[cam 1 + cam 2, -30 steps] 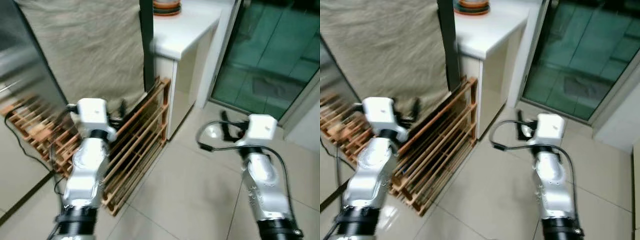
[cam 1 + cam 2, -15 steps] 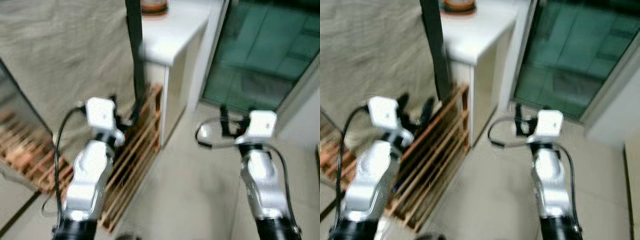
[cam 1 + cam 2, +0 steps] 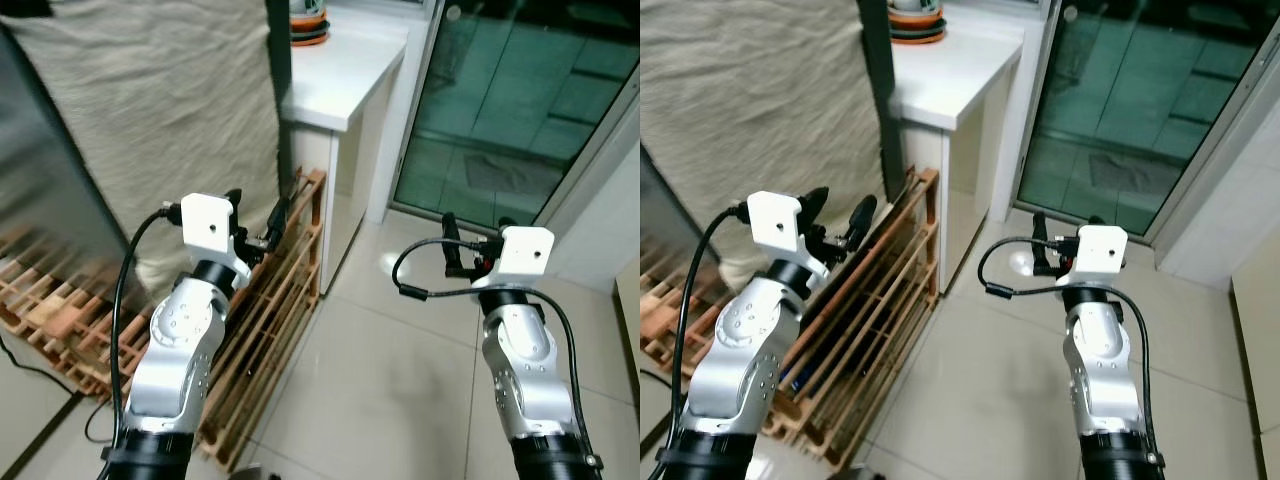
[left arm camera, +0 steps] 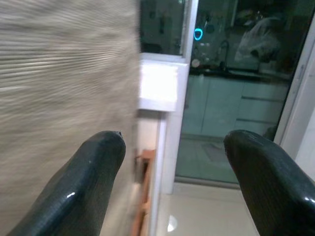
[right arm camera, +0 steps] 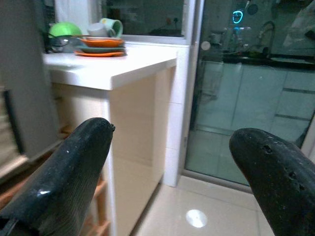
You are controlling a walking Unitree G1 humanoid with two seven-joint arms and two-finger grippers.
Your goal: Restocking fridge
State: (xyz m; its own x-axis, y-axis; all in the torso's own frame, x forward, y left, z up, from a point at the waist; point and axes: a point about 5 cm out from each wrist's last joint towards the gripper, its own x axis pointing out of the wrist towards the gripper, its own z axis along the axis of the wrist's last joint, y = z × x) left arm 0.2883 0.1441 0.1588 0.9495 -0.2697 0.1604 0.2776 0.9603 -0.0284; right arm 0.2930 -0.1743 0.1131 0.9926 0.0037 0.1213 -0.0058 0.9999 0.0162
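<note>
Left eye view: you have both arms raised before the white tabletop [image 3: 345, 75]. Left pincer [image 3: 258, 215] is held over the wooden rack [image 3: 265, 320] that leans below and beside the tabletop; its two black fingers are spread, nothing between them. Right pincer [image 3: 470, 245] hangs over the tiled floor [image 3: 380, 380], off to the robot's right of the tabletop, in front of the glass door [image 3: 510, 110]; you cannot tell its finger gap from here. A beige cloth [image 3: 160, 120] hangs on the robot's left of the tabletop, with a dark upright post [image 3: 278, 60] between them.

Right eye view: same scene. Stacked dishes [image 3: 914, 22] sit at the far end of the tabletop. The left pincer's fingers show clearly parted above the rack.

Left wrist view: fingers [image 4: 88, 182] stand wide apart and empty. Between them you see the tabletop's edge and the glass door; the cloth is blurred on one side.

Right wrist view: fingers [image 5: 69, 172] are wide apart, holding nothing. The tabletop carries an orange plate [image 5: 101, 43], a green bowl [image 5: 64, 30] and a mug [image 5: 110, 25]. The glass door stands beside the tabletop. You cannot make out a fridge or stock items with certainty.
</note>
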